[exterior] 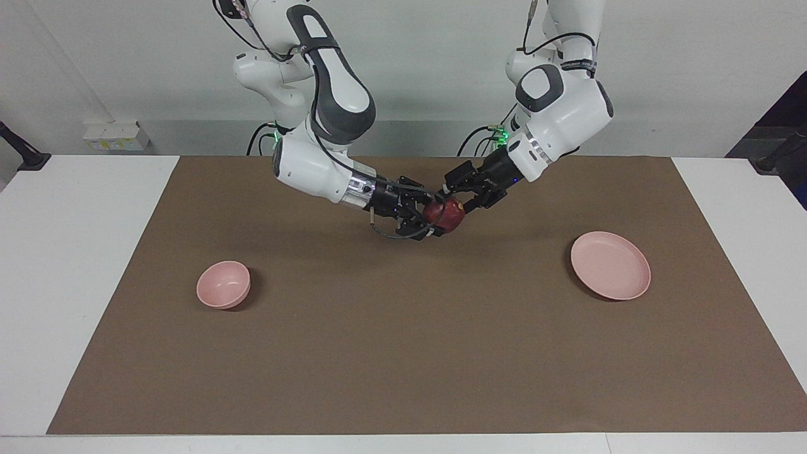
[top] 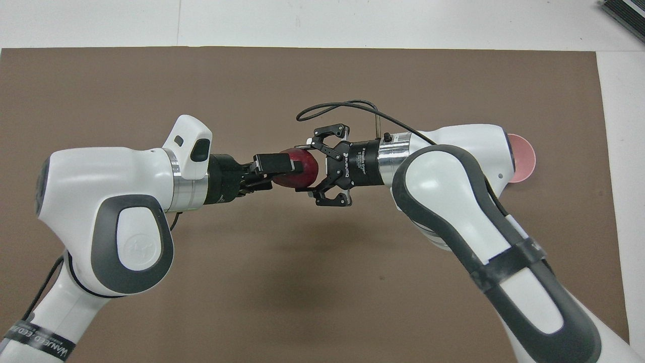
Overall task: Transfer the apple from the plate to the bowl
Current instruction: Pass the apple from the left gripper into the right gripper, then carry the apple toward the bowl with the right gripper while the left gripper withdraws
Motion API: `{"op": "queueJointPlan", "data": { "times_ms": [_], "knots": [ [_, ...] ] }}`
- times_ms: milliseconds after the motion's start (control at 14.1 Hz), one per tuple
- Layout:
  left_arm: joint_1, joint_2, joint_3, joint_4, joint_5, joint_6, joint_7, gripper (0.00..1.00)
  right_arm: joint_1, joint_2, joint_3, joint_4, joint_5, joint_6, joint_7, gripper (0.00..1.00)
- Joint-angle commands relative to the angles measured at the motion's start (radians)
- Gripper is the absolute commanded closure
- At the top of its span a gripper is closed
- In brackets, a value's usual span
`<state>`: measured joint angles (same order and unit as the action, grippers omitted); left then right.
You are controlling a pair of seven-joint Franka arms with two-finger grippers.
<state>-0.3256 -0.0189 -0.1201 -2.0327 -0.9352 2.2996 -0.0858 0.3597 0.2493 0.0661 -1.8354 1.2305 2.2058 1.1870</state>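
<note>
Apple (exterior: pixel 445 215) midair btwn grippers: right gripper (exterior: pixel 435 221) clamped on it, left gripper (exterior: pixel 455 198) fingers spread.

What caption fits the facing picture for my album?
Two robot arms pass an apple in mid-air above the brown mat, between a pink plate and a pink bowl.

Few markings can be read. In the overhead view the right gripper's (top: pixel 308 171) black wrist body carries small white lettering, too small to make out. A black band (top: pixel 38 340) around the left arm bears white capitals, only partly readable and upside down. The left arm's grey joint cover (top: pixel 136 247) shows a faint embossed logo.
</note>
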Motion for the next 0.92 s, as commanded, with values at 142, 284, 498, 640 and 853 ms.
{"op": "queueJointPlan", "data": {
  "times_ms": [142,284,498,640,853],
  "knots": [
    [0.069,-0.018,0.011,0.028,0.244,-0.121,-0.008,0.00,-0.025,0.005,-0.002,0.008,-0.132,0.011,0.007,1.00],
    [0.100,-0.015,0.010,0.040,0.420,-0.163,-0.006,0.00,-0.067,0.010,0.001,0.018,-0.268,0.011,0.000,1.00],
    [0.147,-0.015,0.011,0.039,0.576,-0.189,0.007,0.00,-0.126,0.004,0.000,0.047,-0.344,-0.024,0.002,1.00],
    [0.198,-0.015,0.010,0.039,0.648,-0.227,0.102,0.00,-0.149,0.002,0.000,0.080,-0.486,-0.041,0.008,1.00],
    [0.267,-0.004,0.011,0.064,0.726,-0.256,0.227,0.00,-0.179,-0.002,-0.015,0.140,-0.606,-0.128,0.008,1.00]
  ]
}}
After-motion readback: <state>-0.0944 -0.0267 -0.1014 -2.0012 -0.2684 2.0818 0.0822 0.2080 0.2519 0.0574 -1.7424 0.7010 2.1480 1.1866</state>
